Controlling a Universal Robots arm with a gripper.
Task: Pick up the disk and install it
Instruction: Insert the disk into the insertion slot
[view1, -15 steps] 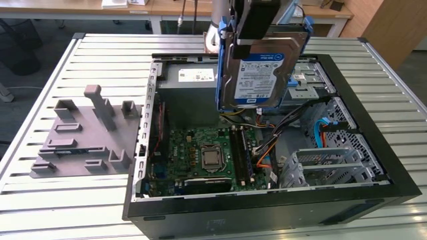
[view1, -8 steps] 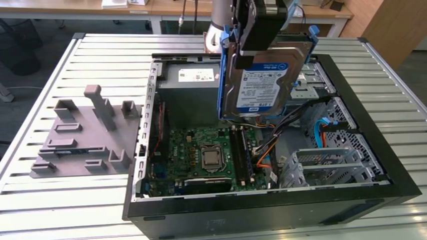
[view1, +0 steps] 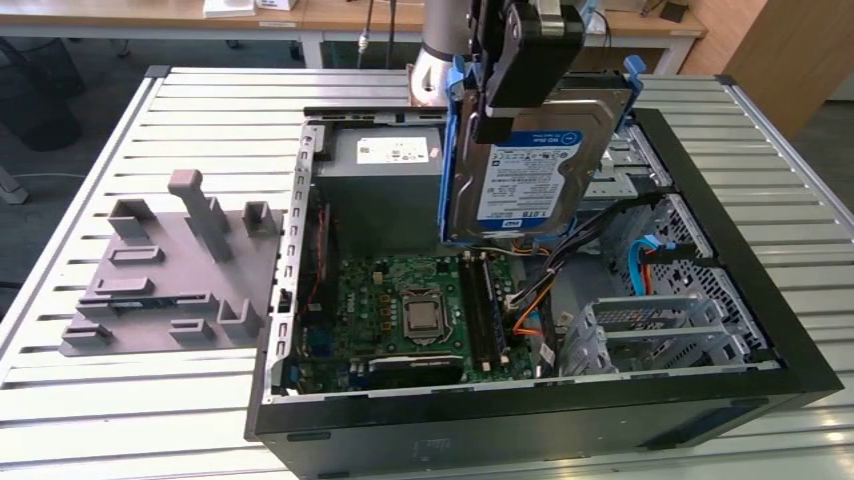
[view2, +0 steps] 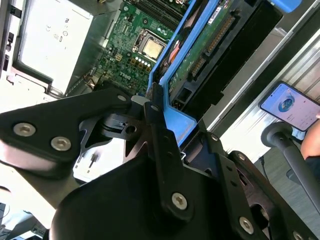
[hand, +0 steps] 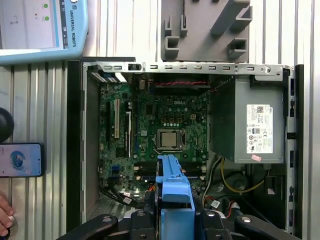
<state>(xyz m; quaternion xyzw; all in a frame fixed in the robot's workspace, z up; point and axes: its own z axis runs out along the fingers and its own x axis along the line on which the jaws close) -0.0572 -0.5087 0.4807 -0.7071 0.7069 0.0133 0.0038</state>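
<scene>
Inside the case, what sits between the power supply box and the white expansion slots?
The CPU socket on the motherboard, in the first wrist view, between the power supply box and the expansion slots. The gripper holds the disk.

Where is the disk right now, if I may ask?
In the exterior view, the disk hangs in the gripper above the open case, near the power supply.
</scene>
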